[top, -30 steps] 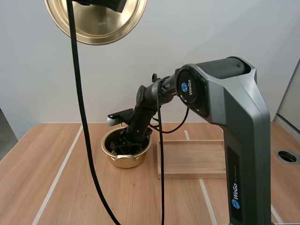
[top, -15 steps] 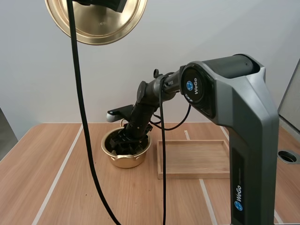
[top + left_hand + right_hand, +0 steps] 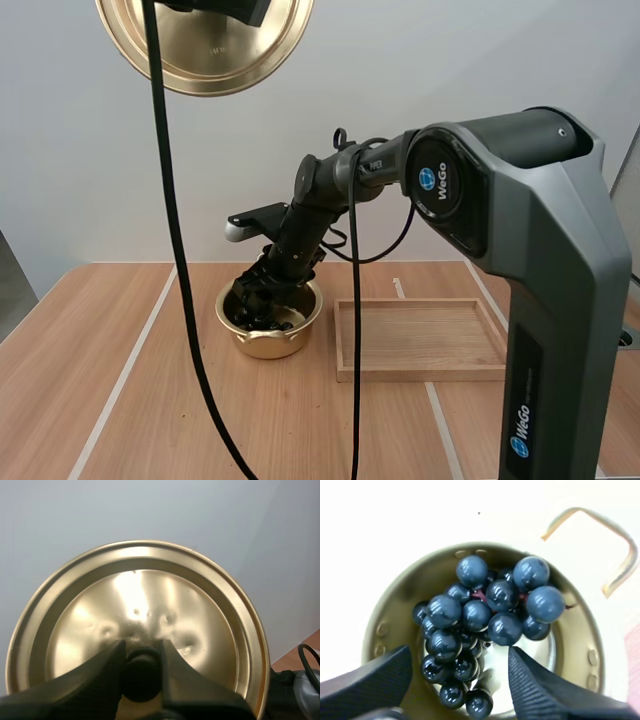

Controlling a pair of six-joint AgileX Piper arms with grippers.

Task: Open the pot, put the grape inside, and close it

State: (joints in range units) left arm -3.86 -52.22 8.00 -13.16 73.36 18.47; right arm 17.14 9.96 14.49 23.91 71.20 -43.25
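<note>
A brass pot [image 3: 268, 322] stands open on the table, left of the wooden tray. A bunch of dark blue grapes [image 3: 480, 625] lies inside the pot [image 3: 580, 645]. My right gripper [image 3: 262, 290] hangs just over the pot's mouth; in the right wrist view its fingers [image 3: 545, 685] stand apart above the grapes, holding nothing, so the right gripper [image 3: 460, 680] is open. High at the upper left, the brass lid [image 3: 205, 45] is held in the air. In the left wrist view my left gripper [image 3: 141, 667] is shut on the lid's black knob [image 3: 141, 675], with the lid [image 3: 200, 610] behind it.
A shallow wooden tray [image 3: 420, 338] lies right of the pot with nothing on it. The wooden table [image 3: 150, 420] has bare room in front of and to the left of the pot. The right arm's large grey body [image 3: 540, 300] stands at the right.
My right gripper has risen slightly out of the pot, leaving the grapes inside. The right arm's body moved right. The lid has stayed still.
</note>
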